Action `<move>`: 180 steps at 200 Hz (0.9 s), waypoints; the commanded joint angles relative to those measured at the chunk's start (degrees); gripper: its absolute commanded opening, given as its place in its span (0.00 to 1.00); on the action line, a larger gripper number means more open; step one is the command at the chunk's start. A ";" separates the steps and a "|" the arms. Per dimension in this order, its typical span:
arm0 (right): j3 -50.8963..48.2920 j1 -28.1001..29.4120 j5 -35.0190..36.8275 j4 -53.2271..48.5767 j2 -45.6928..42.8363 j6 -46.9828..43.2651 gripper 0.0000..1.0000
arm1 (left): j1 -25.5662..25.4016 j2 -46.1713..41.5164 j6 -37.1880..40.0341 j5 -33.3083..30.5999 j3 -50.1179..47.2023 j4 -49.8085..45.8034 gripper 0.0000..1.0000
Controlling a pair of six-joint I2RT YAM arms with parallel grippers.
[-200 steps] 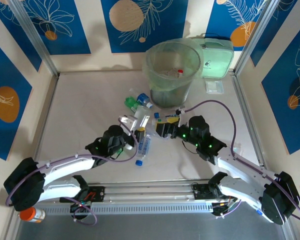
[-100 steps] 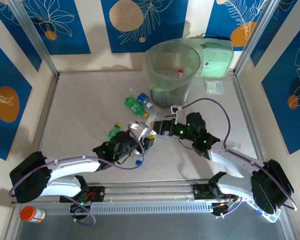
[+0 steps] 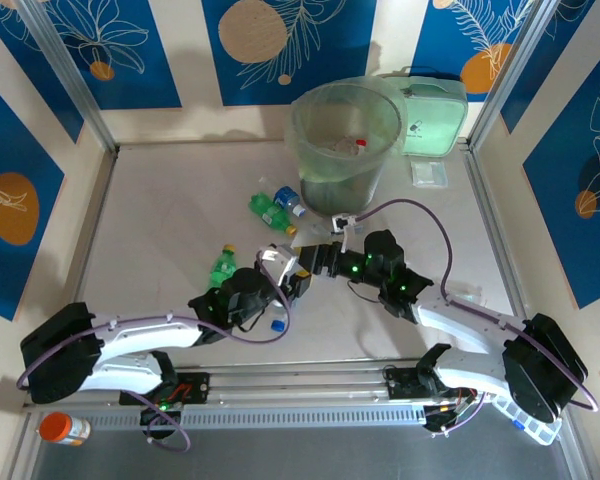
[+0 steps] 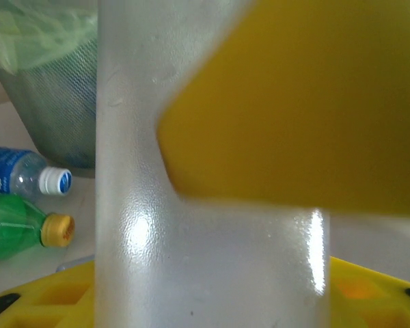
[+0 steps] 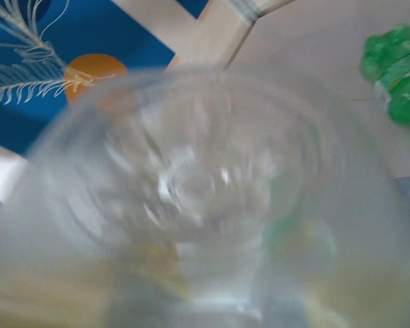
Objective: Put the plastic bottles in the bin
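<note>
Some bottles (image 3: 354, 146) lie in the bin (image 3: 302, 118) at the far centre. Our left gripper (image 3: 283, 272) clamps a clear bottle (image 4: 191, 260) mid-table. The right gripper (image 3: 315, 260) is close beside it, and we cannot tell its grip. A green bottle (image 3: 223, 266), a second green bottle (image 3: 265, 209) and a blue-labelled bottle (image 3: 289, 200) remain left of the bin.

Blue wall panels (image 3: 270, 45) with white leaves and orange discs surround a pale beige table (image 3: 170, 200). Silvery posts (image 3: 70, 80), aluminium perhaps, stand at the far corners under even light.
</note>
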 commanded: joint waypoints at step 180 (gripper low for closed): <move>1.49 3.23 5.44 -7.33 -6.36 -7.48 0.45 | -2.38 -14.38 4.50 1.30 -5.96 7.79 0.76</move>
